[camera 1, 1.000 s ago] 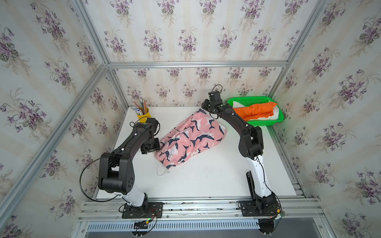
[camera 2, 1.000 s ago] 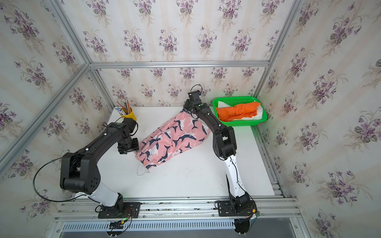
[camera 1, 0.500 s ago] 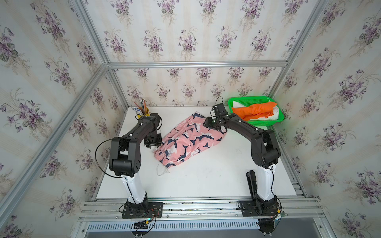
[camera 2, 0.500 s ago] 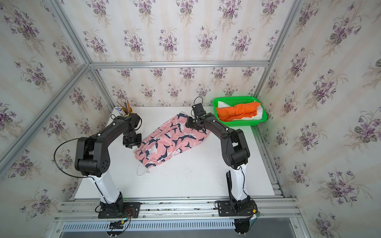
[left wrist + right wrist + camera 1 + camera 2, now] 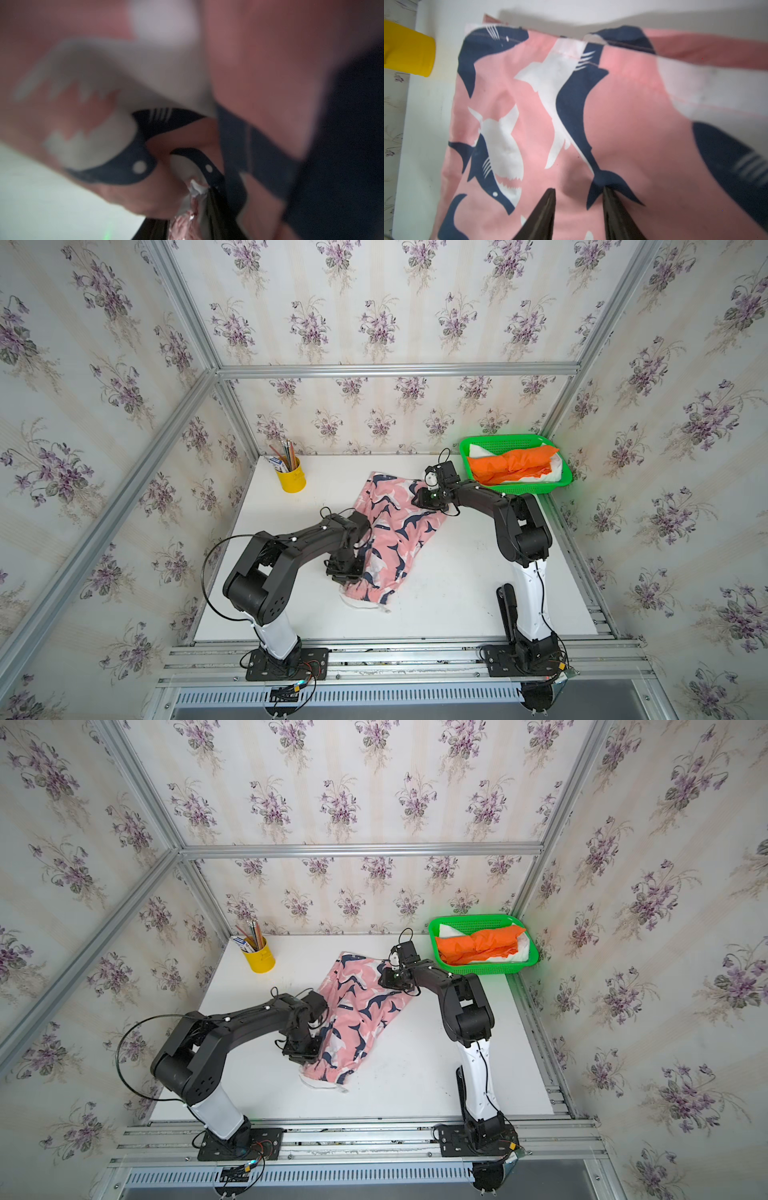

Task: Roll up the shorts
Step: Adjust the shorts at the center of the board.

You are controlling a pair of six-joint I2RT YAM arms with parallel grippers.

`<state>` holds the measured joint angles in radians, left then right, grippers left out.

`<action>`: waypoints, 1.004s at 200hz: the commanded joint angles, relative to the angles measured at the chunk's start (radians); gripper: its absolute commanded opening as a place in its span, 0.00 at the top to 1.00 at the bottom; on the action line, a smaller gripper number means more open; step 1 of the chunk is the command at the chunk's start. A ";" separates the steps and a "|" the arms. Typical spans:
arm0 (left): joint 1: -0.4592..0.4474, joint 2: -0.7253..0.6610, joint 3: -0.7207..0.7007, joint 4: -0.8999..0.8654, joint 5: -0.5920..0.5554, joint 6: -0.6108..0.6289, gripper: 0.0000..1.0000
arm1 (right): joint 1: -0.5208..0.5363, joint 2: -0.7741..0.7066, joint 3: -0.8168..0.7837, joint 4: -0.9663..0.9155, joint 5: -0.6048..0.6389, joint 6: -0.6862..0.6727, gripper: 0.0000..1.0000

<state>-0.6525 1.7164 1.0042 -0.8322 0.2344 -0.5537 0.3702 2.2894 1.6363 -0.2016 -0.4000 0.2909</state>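
Shark-print shorts [image 5: 395, 526] lie diagonally on white table [image 5: 457, 597]. Left gripper [image 5: 187, 224] pinches bunched cloth at near end. Right gripper [image 5: 579, 197]: fingers apart, tips pressing cloth at far end.

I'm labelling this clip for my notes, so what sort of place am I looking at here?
Probably a robot test cell dressed as a home: an aluminium frame lined with floral wallpaper, a left arm and right arm bolted to a rail at a white table.
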 commanded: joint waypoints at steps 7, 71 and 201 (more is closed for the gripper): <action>-0.125 -0.046 0.001 0.158 0.097 -0.197 0.59 | -0.004 -0.018 0.015 -0.108 0.010 -0.035 0.61; -0.164 -0.195 0.023 -0.022 -0.124 -0.223 0.56 | 0.056 -0.507 -0.250 -0.374 0.117 -0.013 0.60; -0.164 -0.267 -0.165 0.112 -0.148 -0.283 0.66 | 0.597 -0.772 -0.633 -0.240 0.032 0.337 0.54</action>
<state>-0.8207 1.5261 0.8318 -0.6689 0.1669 -0.8074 0.9390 1.4761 0.9958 -0.5224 -0.3408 0.5819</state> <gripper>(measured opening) 0.330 0.453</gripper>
